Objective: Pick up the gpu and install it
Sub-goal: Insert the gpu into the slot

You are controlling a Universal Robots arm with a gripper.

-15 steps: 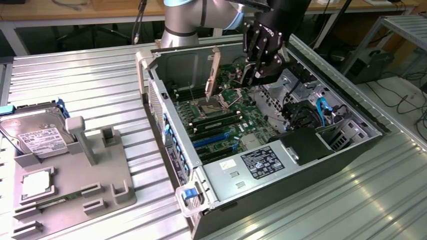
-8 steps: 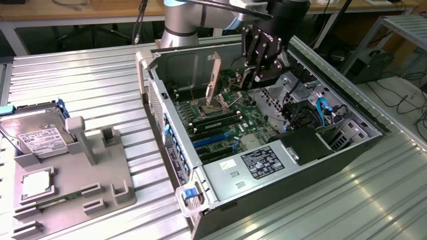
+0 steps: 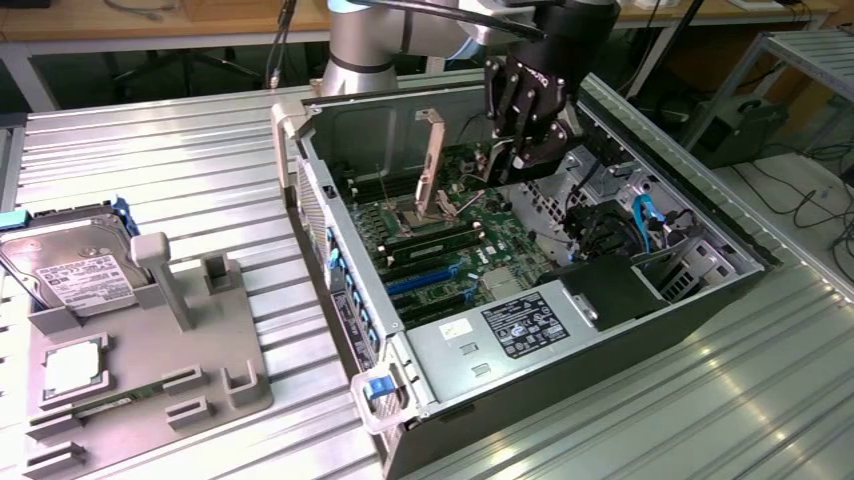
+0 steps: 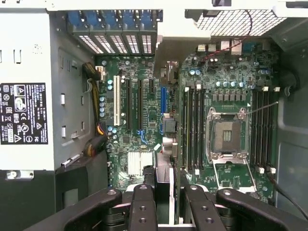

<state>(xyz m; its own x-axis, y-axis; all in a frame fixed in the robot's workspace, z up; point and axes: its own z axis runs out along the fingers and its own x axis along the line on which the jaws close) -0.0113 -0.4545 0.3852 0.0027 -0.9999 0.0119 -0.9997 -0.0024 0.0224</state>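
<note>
My gripper (image 3: pixel 527 150) hangs inside the open computer case (image 3: pixel 350 330), over the green motherboard (image 3: pixel 501 245). It is shut on the gpu (image 3: pixel 534 166). In the wrist view the gpu (image 4: pixel 171 144) shows edge-on as a thin card running away from between the two black fingers (image 4: pixel 142 204), with its pale metal bracket end (image 4: pixel 183 38) toward the case's slotted rear wall. The card hovers above the board between the expansion slots (image 4: pixel 127 103) and the memory slots (image 4: pixel 192 125). I cannot tell whether its edge touches a slot.
A silver hard drive (image 3: pixel 74 270) and a square CPU chip (image 3: pixel 74 365) rest on a grey fixture (image 3: pixel 200 340) at the exterior view's left. Inside the case are the labelled power supply (image 3: pixel 521 325), the open CPU socket (image 4: pixel 228 134) and blue cables (image 3: pixel 641 225).
</note>
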